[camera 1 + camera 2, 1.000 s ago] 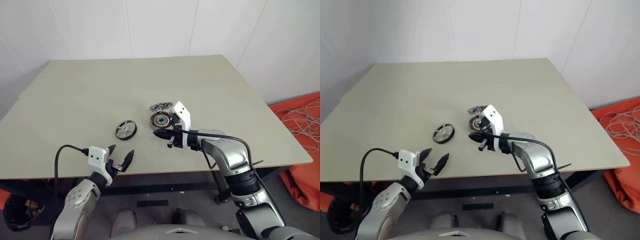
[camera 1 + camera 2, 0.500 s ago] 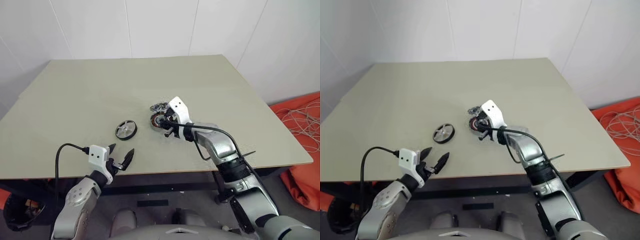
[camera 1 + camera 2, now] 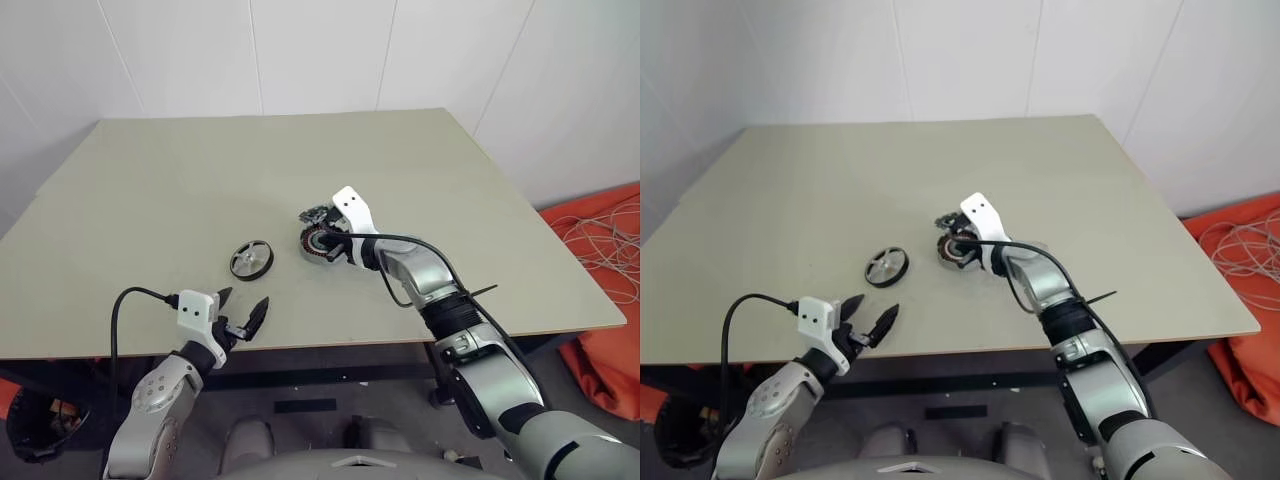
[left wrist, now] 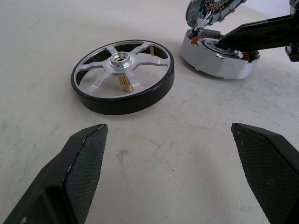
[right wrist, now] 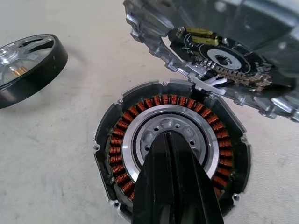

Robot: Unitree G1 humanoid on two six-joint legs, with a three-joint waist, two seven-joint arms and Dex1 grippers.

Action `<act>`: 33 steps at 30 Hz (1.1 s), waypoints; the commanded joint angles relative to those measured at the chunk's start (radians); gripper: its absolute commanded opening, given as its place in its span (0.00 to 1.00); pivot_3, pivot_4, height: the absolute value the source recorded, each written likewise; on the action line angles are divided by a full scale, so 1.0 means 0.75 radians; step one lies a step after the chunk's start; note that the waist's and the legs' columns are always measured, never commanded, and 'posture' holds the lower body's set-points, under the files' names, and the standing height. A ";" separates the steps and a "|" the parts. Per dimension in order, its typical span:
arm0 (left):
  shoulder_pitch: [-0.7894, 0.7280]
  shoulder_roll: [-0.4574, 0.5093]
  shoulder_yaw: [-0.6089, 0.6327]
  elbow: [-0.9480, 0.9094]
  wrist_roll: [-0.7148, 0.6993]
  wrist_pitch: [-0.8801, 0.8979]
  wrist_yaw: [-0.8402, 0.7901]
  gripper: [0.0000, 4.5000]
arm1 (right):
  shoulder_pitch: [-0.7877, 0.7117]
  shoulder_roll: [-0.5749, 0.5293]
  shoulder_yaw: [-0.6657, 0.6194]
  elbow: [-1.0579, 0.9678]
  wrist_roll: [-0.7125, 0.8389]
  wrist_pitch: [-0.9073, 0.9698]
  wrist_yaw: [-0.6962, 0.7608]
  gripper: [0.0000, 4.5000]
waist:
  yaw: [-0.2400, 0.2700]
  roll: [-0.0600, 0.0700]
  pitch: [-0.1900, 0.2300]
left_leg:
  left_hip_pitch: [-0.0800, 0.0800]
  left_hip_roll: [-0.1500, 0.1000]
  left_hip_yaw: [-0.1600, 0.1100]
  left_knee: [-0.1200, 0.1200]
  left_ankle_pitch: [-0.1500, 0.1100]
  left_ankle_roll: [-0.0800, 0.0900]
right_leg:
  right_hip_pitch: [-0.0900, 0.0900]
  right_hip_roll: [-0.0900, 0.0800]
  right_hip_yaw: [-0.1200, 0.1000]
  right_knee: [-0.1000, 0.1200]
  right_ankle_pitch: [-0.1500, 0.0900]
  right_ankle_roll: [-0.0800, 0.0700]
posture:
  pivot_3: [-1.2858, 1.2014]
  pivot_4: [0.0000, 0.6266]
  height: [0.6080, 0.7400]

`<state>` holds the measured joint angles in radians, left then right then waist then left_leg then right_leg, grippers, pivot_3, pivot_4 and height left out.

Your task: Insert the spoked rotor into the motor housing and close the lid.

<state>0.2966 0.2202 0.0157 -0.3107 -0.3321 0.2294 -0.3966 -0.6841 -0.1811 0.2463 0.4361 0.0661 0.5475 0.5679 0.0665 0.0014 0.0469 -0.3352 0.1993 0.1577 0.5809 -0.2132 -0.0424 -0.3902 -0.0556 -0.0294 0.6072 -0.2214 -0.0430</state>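
Note:
The spoked rotor (image 3: 251,259), with a black rim and silver spokes, lies flat on the table left of the motor housing (image 3: 318,244). The housing's copper windings (image 5: 120,150) face up. The lid (image 5: 224,51) stands tilted open behind the housing, joined to it by wires. My right gripper (image 5: 170,136) is shut, and its tips point down onto the housing's silver centre. I cannot tell whether they touch it. My left gripper (image 3: 243,312) hangs open at the table's near edge, short of the rotor (image 4: 122,76), with nothing between its fingers.
The beige table (image 3: 200,170) stretches far to the left and behind the parts. An orange heap with cables (image 3: 610,260) lies on the floor to the right. White walls stand behind the table.
My right gripper has moved forward and down, from the near right side of the housing to over its centre. The left gripper and the rotor have stayed put.

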 commanded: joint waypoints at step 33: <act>-0.039 -0.001 0.075 -0.102 -0.305 0.198 -0.069 1.00 | 0.257 -0.158 -0.137 -0.715 0.349 0.274 0.289 0.01 | 0.003 0.000 0.000 | 0.000 0.000 0.000 0.000 0.000 0.000 | 0.002 0.000 0.000 0.000 -0.004 0.006 | 0.52 0.00 1.00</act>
<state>0.2856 0.2217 0.0514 -0.3362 -0.5108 0.3513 -0.4459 -0.4816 -0.2994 0.1666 -0.0446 0.2974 0.7453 0.7937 0.0689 0.0013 0.0471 -0.3348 0.1996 0.1578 0.5808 -0.2127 -0.0432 -0.3887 -0.0554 -0.0293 0.6073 -0.2241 -0.0381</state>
